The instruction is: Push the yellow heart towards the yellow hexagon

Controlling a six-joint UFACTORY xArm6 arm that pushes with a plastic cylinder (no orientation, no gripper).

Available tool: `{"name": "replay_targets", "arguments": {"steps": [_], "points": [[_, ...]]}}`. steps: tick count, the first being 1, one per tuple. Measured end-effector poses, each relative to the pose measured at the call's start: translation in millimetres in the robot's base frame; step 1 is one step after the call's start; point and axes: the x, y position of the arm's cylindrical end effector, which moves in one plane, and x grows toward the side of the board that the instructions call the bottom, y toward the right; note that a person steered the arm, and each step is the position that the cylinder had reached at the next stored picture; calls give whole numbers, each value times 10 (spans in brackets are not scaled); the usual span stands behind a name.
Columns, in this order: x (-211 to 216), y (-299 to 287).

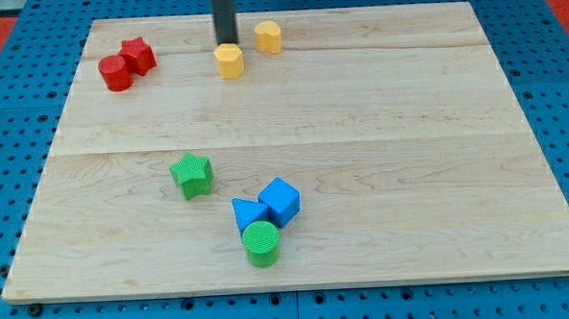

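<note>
The yellow hexagon [229, 60] lies near the view's top, left of centre, on the wooden board [379, 126]. The yellow heart [268, 35] lies a short way to its upper right, with a small gap between them. My tip [226, 44] is at the hexagon's top edge, touching it or nearly so, and to the left of the heart. The dark rod rises straight up out of the view.
A red cylinder [116, 74] and a red star [138, 55] touch each other at the top left. A green star [191, 174] lies left of centre. A blue cube [280, 201], a blue triangle [248, 215] and a green cylinder [261, 243] cluster near the bottom.
</note>
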Motion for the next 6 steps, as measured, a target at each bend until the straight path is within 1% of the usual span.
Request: {"name": "replay_targets", "arguments": {"steps": [1, 2, 3, 4, 5, 6], "points": [[-327, 182], [-497, 754], [-161, 568], [96, 206], [-122, -307], [139, -301]]}}
